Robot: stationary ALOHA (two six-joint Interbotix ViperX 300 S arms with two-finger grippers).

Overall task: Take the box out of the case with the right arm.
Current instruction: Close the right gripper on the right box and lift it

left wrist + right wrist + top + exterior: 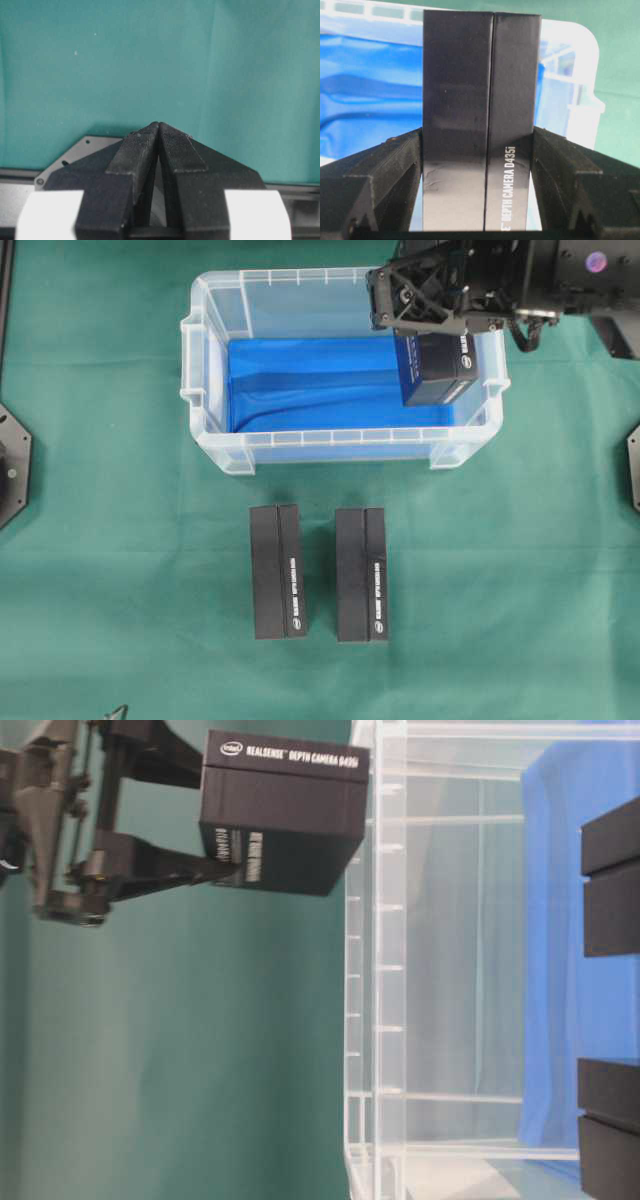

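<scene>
At frame left the left gripper sits pinched together over green cloth, two boxes lie below the case, and upper right the right gripper clamps the box above the case's right end.

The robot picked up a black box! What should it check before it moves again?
1. Right gripper squeezing the box on both sides: ok.
2. Box lifted above the case rim: ok, seen in the table-level view.
3. Box out past the case's side: not ok, it hangs above the right end.
4. Free cloth beside the two boxes on the table: ok.
5. Left gripper shut, out of the way: ok.
</scene>
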